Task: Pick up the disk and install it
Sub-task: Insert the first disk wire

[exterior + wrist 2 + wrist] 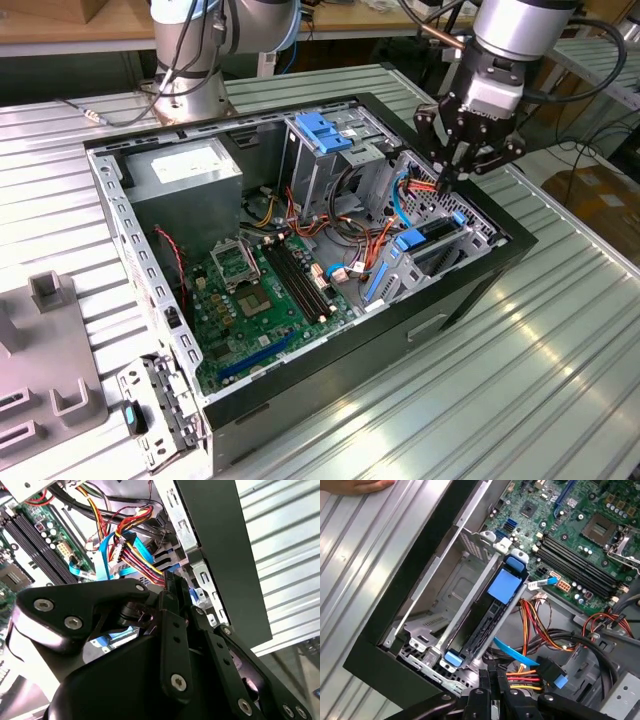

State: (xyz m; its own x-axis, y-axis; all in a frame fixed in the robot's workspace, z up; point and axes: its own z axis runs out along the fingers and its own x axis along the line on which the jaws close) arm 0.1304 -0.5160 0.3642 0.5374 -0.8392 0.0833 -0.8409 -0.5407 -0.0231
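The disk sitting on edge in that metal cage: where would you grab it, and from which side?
The disk stands on edge between the walls of the cage, so its broad faces are shut in. It is likely best gripped by its exposed long edge, jaws pinching across the thin body, coming straight in through the open side of the case.

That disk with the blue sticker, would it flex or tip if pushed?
Probably no flex: the disk looks like a rigid dark slab. Tipping seems unlikely, since it sits slotted between the walls of the metal cage. Being a dense-looking block, it is likely heavy for its size.
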